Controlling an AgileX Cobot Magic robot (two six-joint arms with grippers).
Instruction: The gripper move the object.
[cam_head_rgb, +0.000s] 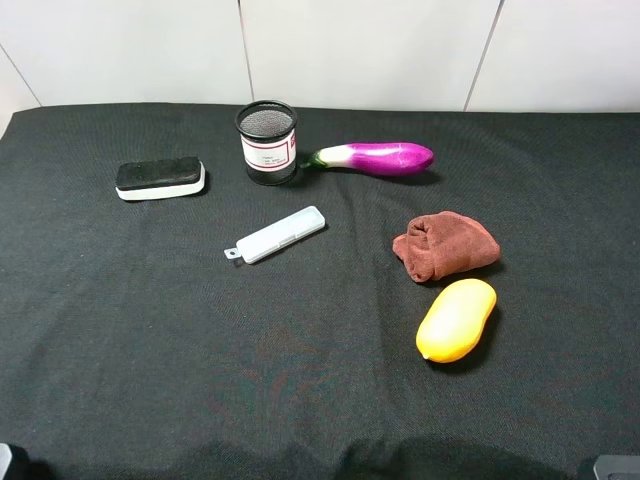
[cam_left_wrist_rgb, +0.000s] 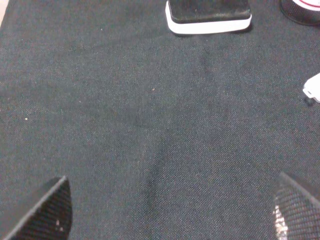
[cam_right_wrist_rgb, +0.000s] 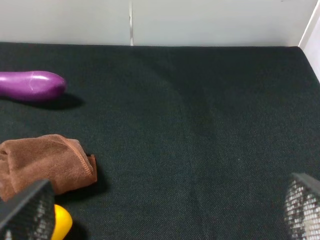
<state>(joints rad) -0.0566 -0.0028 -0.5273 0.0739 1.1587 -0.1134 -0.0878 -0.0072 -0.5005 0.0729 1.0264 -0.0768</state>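
The black wire-mesh pen cup (cam_head_rgb: 267, 143) with a white, red-bordered label stands upright at the back of the table, left of centre. Only its edge shows in the left wrist view (cam_left_wrist_rgb: 302, 9). My left gripper (cam_left_wrist_rgb: 170, 212) is open and empty, high over bare cloth near the front left, far from the cup. My right gripper (cam_right_wrist_rgb: 165, 212) is open and empty near the front right, with the brown cloth beside one fingertip. In the high view only slivers of the arms show at the bottom corners.
A black-and-white eraser block (cam_head_rgb: 160, 178) lies left of the cup. A purple eggplant (cam_head_rgb: 375, 158) lies just to the cup's right. A white flat case (cam_head_rgb: 277, 234), a folded brown cloth (cam_head_rgb: 445, 245) and a yellow mango-like fruit (cam_head_rgb: 457, 318) lie on the black tablecloth (cam_head_rgb: 300, 380).
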